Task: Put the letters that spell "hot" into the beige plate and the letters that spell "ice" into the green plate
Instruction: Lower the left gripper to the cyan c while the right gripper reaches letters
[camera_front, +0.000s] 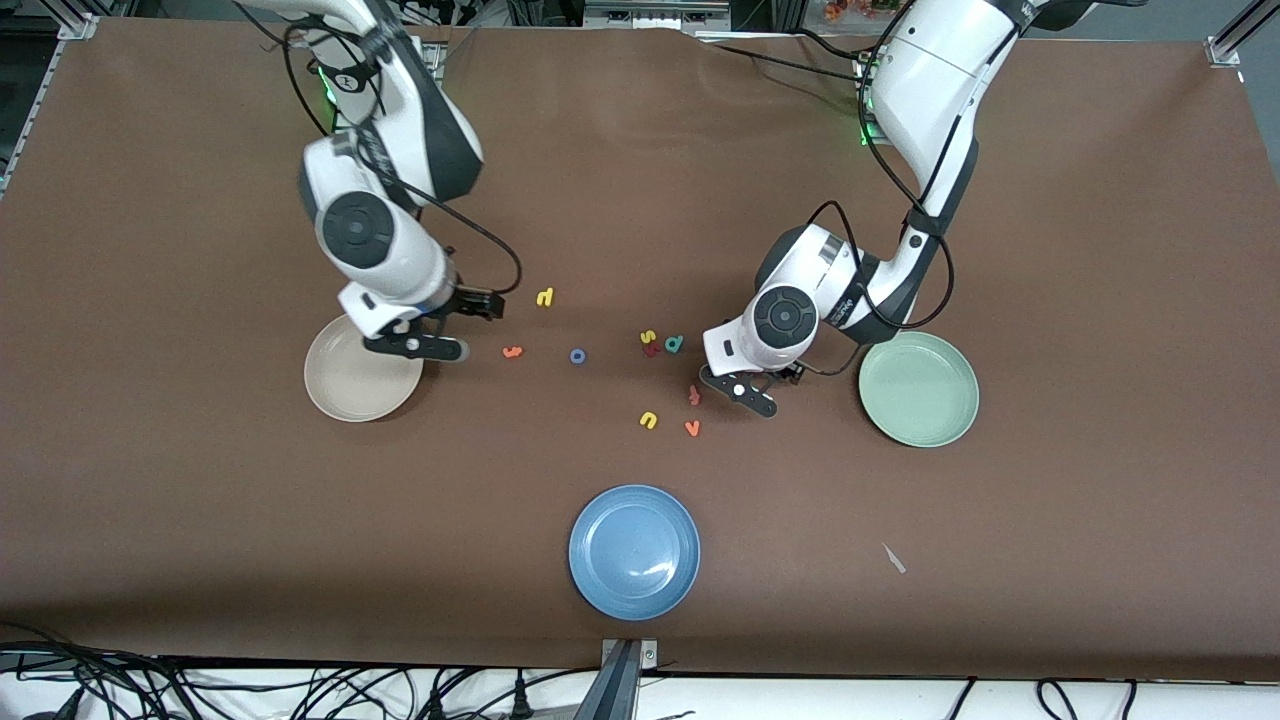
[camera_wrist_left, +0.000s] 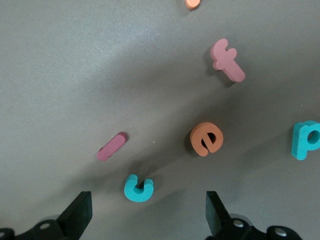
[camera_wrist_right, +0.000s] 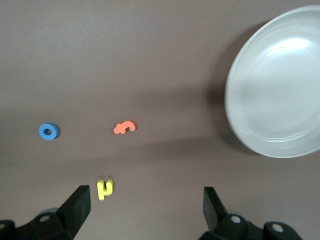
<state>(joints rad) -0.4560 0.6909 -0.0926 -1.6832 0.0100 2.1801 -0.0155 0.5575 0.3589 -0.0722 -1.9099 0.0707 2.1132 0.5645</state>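
teal c (camera_wrist_left: 138, 188) under left wrist only

A robotics lab bench, by every sign: two white Franka arms (camera_front: 390, 200) (camera_front: 900, 200) are mounted at the edge of a table (camera_front: 200, 520) covered in plain brown matting, with aluminium frame rails (camera_front: 1235, 35) at its corners. Loose cables (camera_front: 300, 690) trail along the white floor nearer the front camera, and green indicator lights (camera_front: 864, 132) glow at the arm bases.
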